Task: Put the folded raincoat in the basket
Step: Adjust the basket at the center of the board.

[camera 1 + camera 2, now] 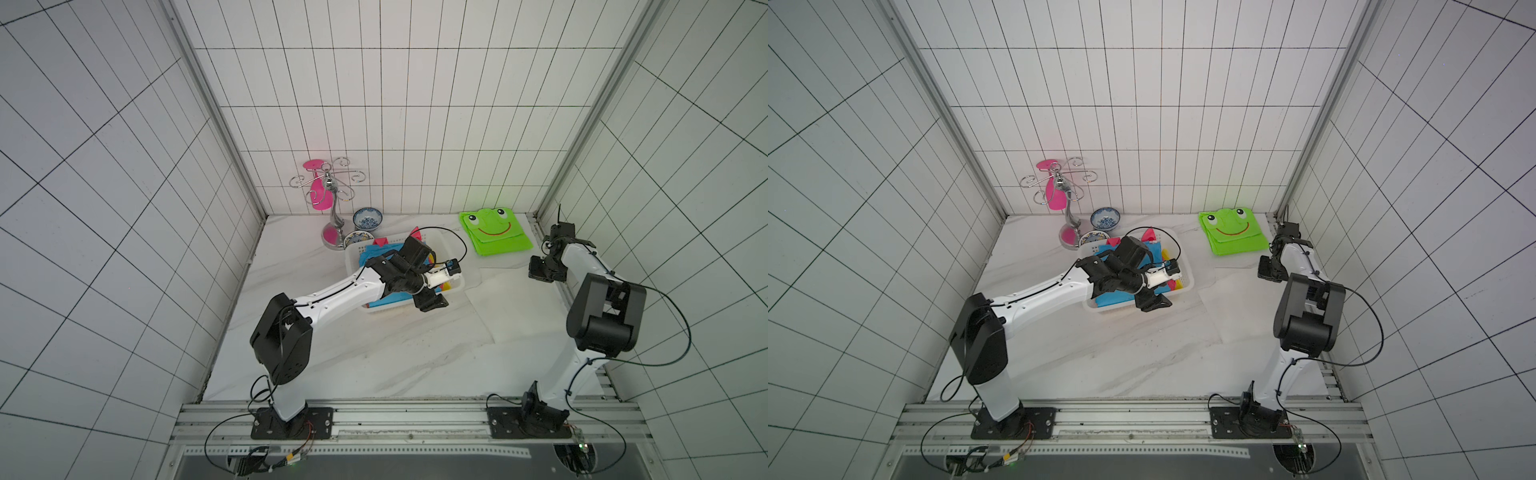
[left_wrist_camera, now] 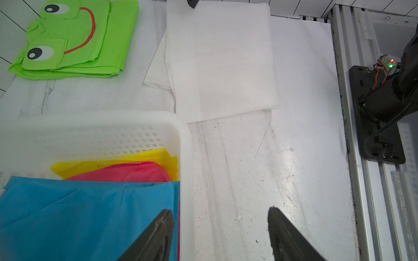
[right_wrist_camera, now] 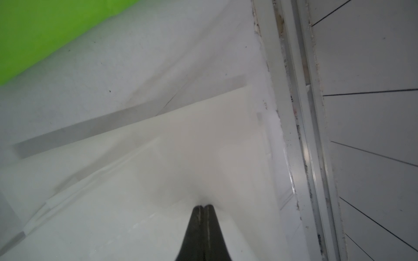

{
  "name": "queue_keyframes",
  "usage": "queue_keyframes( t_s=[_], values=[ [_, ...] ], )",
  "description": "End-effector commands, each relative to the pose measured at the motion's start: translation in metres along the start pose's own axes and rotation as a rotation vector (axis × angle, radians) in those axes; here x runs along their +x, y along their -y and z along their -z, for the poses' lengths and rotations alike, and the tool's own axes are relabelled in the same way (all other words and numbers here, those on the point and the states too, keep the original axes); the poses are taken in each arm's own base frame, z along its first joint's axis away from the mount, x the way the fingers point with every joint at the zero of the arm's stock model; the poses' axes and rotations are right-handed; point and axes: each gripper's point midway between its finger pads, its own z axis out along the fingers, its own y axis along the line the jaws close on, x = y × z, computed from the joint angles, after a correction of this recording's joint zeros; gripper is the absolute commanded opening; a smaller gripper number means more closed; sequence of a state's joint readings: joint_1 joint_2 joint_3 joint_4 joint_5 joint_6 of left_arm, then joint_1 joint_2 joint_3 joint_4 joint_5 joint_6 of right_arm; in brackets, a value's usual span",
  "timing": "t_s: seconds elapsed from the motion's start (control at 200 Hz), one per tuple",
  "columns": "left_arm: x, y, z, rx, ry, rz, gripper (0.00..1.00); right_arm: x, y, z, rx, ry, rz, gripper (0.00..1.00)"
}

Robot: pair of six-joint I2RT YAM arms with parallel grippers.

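- The basket [image 2: 185,158] is sitting near the table's [image 1: 374,365] far edge, left of centre, already holding a blue raincoat [image 2: 79,214].
- The left tool [image 2: 219,210] is hovering wide open and empty, straddling the basket's rim.
- The green frog raincoat [image 1: 494,232] is lying untouched in the far right corner.
- The white folded raincoat [image 2: 221,63] is lying by the table's right edge, outside the basket.
- The right tool [image 3: 203,206] is pinching its edge, jaws closed; lifting and carrying are yet to come.

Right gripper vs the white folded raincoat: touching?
Touching. In the right wrist view the right gripper has its jaws shut on the white folded raincoat, whose material puckers into the closed tips.
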State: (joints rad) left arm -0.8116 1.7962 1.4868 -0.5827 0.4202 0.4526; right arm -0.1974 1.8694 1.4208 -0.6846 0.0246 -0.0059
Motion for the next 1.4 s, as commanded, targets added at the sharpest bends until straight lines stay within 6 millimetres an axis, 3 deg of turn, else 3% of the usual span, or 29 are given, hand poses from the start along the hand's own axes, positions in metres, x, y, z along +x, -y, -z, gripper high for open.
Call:
queue_keyframes(
  t_s=[0.0, 0.325, 0.555, 0.815, 0.859, 0.924, 1.014, 1.139, 1.209, 1.324, 1.394],
  values=[
    [-0.020, -0.003, -0.003, 0.000, 0.049, -0.030, 0.69, 0.001, 0.006, 0.005, 0.007, 0.019, -0.029, 0.00],
    [-0.019, -0.004, -0.009, 0.005, 0.043, -0.027, 0.69, 0.004, 0.045, 0.006, 0.131, 0.036, -0.180, 0.00],
    [-0.023, -0.006, -0.014, -0.008, 0.051, -0.038, 0.69, 0.002, 0.063, 0.001, 0.208, 0.081, -0.277, 0.00],
    [-0.052, -0.012, -0.029, -0.042, 0.106, -0.067, 0.69, 0.008, 0.075, -0.020, 0.270, 0.075, -0.397, 0.00],
    [-0.057, -0.012, -0.032, -0.042, 0.116, -0.069, 0.69, 0.008, 0.072, -0.023, 0.255, 0.070, -0.398, 0.00],
    [-0.065, -0.013, -0.037, -0.043, 0.134, -0.071, 0.70, 0.007, 0.062, -0.028, 0.197, 0.054, -0.390, 0.19],
    [-0.072, -0.017, -0.047, -0.054, 0.155, -0.062, 0.70, 0.009, 0.054, -0.026, 0.163, 0.040, -0.389, 0.22],
    [-0.074, -0.023, -0.057, -0.064, 0.158, -0.031, 0.70, 0.011, 0.053, -0.001, 0.197, 0.065, -0.371, 0.45],
    [-0.069, -0.023, -0.058, -0.060, 0.141, -0.032, 0.70, 0.012, 0.052, 0.015, 0.231, 0.058, -0.353, 0.52],
    [-0.062, -0.020, -0.056, -0.056, 0.112, -0.045, 0.70, 0.006, 0.022, 0.032, 0.248, 0.041, -0.225, 0.60],
    [-0.058, -0.018, -0.052, -0.056, 0.093, -0.049, 0.71, -0.001, -0.007, 0.033, 0.216, 0.044, -0.113, 0.61]
  ],
)
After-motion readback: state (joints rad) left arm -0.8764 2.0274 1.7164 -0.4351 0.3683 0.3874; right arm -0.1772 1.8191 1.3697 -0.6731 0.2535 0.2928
